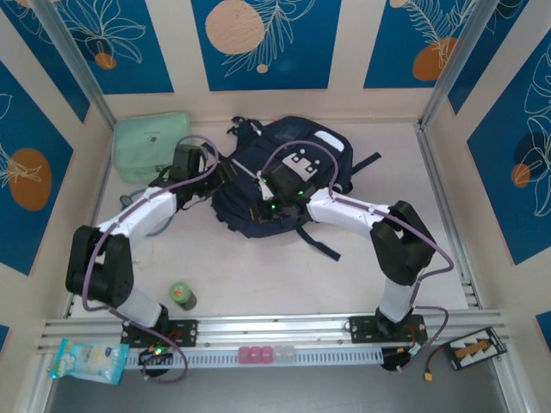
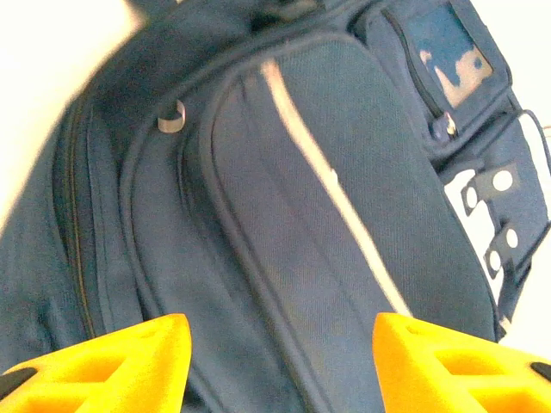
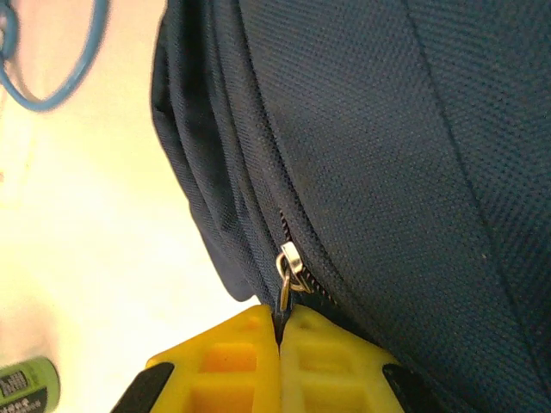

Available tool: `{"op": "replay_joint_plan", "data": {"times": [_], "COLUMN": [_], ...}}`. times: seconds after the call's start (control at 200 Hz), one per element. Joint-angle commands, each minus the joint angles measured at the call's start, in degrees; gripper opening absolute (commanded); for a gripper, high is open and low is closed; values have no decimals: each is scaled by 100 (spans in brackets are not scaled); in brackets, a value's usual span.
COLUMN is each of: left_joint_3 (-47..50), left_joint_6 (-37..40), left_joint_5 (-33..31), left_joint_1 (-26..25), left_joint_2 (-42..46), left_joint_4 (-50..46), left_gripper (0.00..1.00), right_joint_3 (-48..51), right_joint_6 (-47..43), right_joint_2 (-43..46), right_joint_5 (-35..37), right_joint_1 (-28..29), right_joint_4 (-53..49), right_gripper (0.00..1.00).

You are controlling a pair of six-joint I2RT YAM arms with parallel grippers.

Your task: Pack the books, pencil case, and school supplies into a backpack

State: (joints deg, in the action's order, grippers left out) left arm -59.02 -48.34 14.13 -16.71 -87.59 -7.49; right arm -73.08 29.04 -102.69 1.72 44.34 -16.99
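The backpack point(image 1: 284, 172) lies on the table point(image 1: 258, 275), in the middle and toward the far side. Both arms reach over it.

The right gripper point(image 3: 280, 331) is clenched on the little metal zip pull point(image 3: 285, 284). The pull hangs on the near edge of the backpack point(image 3: 413, 172). Its tip is pinched between the two yellow fingers point(image 3: 228, 357). From above, the right gripper point(image 1: 265, 202) sits on top of the dark bag.

The left gripper point(image 2: 280, 361) has let go. Its yellow fingers point(image 2: 129, 361) stand apart with nothing between them. It hovers above the front of the backpack point(image 2: 327, 215), on the left side.

I think the step in hand is working the zip. I cannot tell if the zip is being opened or closed.

The next move likely needs the right gripper to pull the zip along its track. The pull should go slowly and in line with the zip. The bag is soft and may slide or bunch up. So the left gripper point(image 1: 219, 172) may need to grab the cloth and hold the bag in place.

A green bottle point(image 1: 182, 295) stands near the left arm, well away from the bag. A mint-green bag point(image 1: 152, 146) sits at the far left.
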Motion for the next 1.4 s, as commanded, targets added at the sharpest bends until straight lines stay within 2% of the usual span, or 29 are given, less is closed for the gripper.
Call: {"op": "replay_joint_plan", "data": {"times": [0.0, 0.19, 0.465, 0.71, 0.885, 1.14, 1.395], "left_joint_3": [506, 708, 603, 577, 443, 318, 308], "left_joint_6": [-639, -1329, -1342, -1313, -1048, -833, -764], "left_joint_5": [484, 1283, 1204, 1110, 989, 909, 981], "left_joint_1": [20, -23, -86, -88, -80, -65, -52], "left_joint_2": [77, -398, -656, -772, -709, -678, -715], "left_joint_4": [635, 2012, 2014, 1987, 1670, 1458, 1419], "left_gripper": [54, 47, 45, 19, 0, 0, 0], "right_joint_3": [-248, -159, -76, 35, 322, 1039, 1231], "right_joint_6": [-122, -148, -118, -159, -337, -800, -1045], "right_joint_2": [-89, -45, -7, 65, 320, 997, 1217], "right_joint_5": [-508, -575, -606, -390, 232, 1238, 1580], "right_joint_1": [31, 31, 29, 31, 22, -265, -638], "right_joint_4": [274, 302, 276, 195, -117, -329, -452], "right_gripper": [0, 0, 0, 0, 0, 0, 0]}}
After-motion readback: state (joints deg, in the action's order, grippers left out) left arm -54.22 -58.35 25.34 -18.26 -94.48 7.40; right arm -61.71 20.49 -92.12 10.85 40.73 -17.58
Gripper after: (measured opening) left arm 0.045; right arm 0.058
